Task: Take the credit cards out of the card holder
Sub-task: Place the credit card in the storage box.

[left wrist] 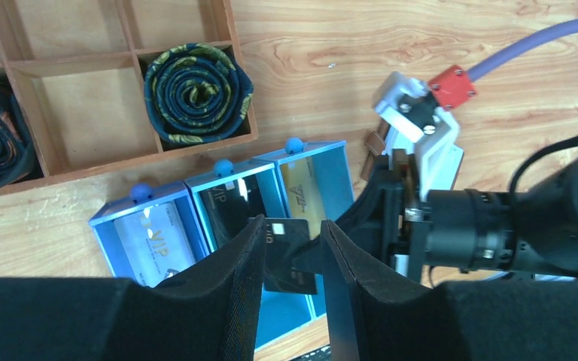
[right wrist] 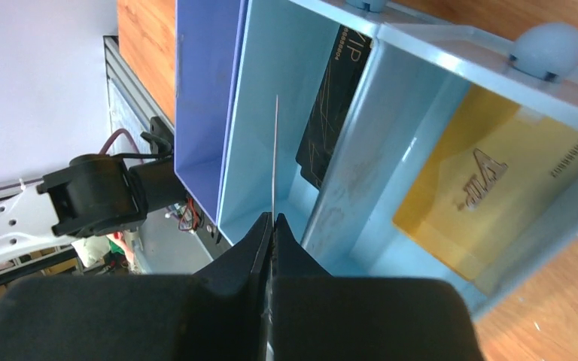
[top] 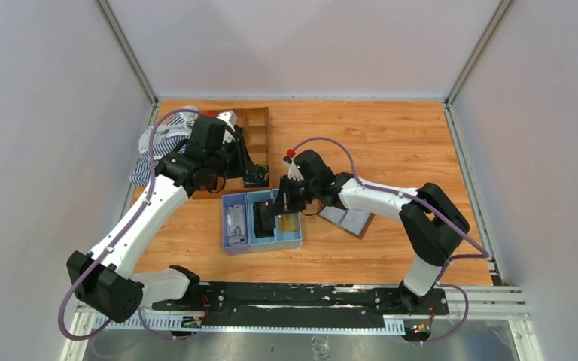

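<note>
Black padded fingers of the right gripper (right wrist: 272,226) are pinched tight on a thin dark credit card (right wrist: 274,150), held edge-on above the middle compartment of the blue three-compartment plastic tray (right wrist: 199,98), its long axis apparently running along that slot. The small brown leather card holder (top: 348,220) lies open on the wooden table (top: 391,143), just right of the tray, under the right forearm. The left gripper (left wrist: 293,226) hovers with jaws apart beyond the tray's far side.

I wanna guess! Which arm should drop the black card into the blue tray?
Right: the right jaws pinch the black card over the blue tray, middle compartment. The left jaws are open, empty.
</note>
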